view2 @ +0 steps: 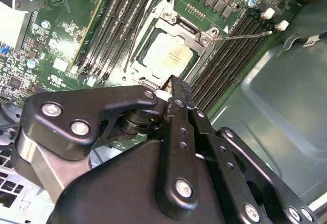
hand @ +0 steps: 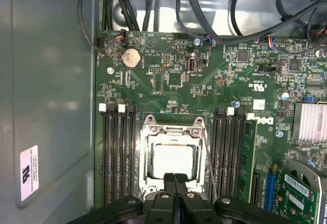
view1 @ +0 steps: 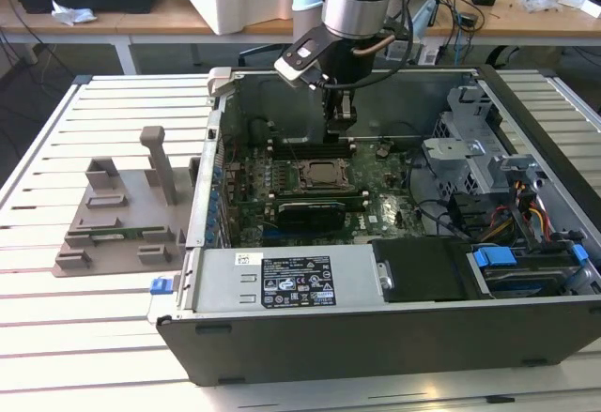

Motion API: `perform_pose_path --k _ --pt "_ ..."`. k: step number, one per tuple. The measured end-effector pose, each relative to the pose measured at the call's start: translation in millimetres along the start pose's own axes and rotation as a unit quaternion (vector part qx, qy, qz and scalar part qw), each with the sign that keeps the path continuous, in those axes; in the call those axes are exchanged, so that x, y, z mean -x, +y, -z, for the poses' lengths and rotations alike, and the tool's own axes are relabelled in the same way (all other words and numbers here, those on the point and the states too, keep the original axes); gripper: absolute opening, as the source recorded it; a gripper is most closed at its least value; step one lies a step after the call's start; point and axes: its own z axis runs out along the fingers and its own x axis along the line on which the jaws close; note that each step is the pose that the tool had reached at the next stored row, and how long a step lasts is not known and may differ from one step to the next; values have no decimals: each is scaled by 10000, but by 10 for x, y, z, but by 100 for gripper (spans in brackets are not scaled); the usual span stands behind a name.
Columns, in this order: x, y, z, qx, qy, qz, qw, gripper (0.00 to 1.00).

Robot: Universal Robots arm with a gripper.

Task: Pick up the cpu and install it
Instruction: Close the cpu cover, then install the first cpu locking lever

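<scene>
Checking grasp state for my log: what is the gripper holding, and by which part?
Nothing, as far as shows. The gripper is shut with nothing between its fingers, just over the cpu, which lies in the socket.

exterior view wide; wrist views (near) share socket [view2: 185,29] [hand: 171,130]

in the first wrist view the claw [hand: 174,179] hides part of the cpu [hand: 171,157] edge.

Slatted white table [view1: 84,337] — computer case [view1: 376,346], grey holder [view1: 117,229]
</scene>
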Motion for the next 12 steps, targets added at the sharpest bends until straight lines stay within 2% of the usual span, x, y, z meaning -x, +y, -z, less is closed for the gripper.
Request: perform_pose_path --k 5,6,8,9,10,12 --pt "0 0 1 -1 -6 83 10000 11" --pt "0 0 0 -5 -28 404 9992 11" --pt "0 0 0 -10 -56 792 9968 11" --pt "0 0 0 -13 -77 1103 9939 11" --pt "0 0 0 -15 -86 1241 9922 11" --pt "0 0 0 -17 -98 1399 9901 11"
